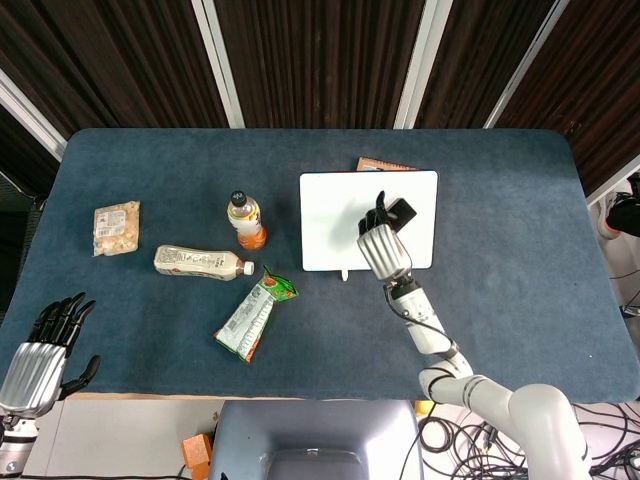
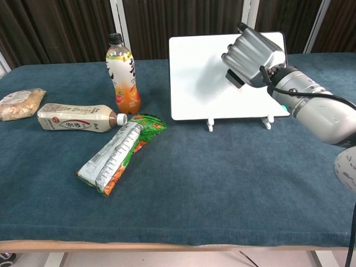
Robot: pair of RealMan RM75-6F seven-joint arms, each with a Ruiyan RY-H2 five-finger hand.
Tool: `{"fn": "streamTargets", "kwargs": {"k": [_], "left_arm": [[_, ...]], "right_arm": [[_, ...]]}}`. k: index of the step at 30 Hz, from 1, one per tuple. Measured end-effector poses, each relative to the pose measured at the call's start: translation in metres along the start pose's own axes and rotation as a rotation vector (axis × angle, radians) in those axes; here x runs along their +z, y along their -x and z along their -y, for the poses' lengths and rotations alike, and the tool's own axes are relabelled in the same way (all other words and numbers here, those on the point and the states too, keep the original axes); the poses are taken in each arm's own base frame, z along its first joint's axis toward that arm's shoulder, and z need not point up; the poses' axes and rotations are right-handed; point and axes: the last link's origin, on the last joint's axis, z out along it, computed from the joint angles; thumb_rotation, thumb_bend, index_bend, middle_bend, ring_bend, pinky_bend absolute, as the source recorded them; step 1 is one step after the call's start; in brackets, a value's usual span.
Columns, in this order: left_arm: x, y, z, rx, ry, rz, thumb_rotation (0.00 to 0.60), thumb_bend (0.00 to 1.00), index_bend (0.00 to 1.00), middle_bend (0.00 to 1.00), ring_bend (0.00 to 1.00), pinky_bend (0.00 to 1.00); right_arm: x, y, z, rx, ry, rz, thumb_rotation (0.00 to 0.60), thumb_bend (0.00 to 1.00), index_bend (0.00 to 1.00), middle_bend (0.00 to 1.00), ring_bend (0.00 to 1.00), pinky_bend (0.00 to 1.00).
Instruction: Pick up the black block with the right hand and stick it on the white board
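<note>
In front of the white board, which stands near the desk's far edge, the right hand grasps the black block, a small dark square piece held just off the board's face. Left hand hangs released, fingers apart.

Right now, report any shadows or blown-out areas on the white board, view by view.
Chest view: the silver right hand, holding the black block, casts a soft grey shadow on the flat white board. Head view: the board looks bright and featureless, with only faint shading near the hand.
</note>
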Motion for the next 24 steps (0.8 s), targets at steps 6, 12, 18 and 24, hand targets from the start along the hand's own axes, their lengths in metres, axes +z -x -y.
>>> {"fn": "streamTargets", "kwargs": {"k": [6, 12, 18, 24], "left_arm": [[0.004, 0.003, 0.000, 0.004, -0.001, 0.018, 0.600, 0.37, 0.00, 0.00, 0.00, 0.09], [0.009, 0.004, 0.000, 0.009, -0.009, 0.030, 0.600, 0.37, 0.00, 0.00, 0.00, 0.09], [0.010, 0.004, 0.001, 0.003, -0.016, 0.036, 0.600, 0.36, 0.00, 0.00, 0.00, 0.09], [0.010, 0.005, 0.002, 0.004, -0.022, 0.044, 0.600, 0.37, 0.00, 0.00, 0.00, 0.09]], "right_arm": [[0.003, 0.008, 0.002, 0.015, 0.008, 0.013, 0.600, 0.20, 0.78, 0.50, 0.46, 0.17], [0.004, 0.015, 0.003, 0.017, 0.013, 0.025, 0.600, 0.20, 0.59, 0.47, 0.46, 0.17], [0.005, 0.019, 0.004, 0.028, 0.011, 0.037, 0.600, 0.20, 0.30, 0.34, 0.38, 0.17], [0.004, 0.022, 0.004, 0.036, 0.017, 0.049, 0.600, 0.20, 0.09, 0.22, 0.29, 0.12]]}}
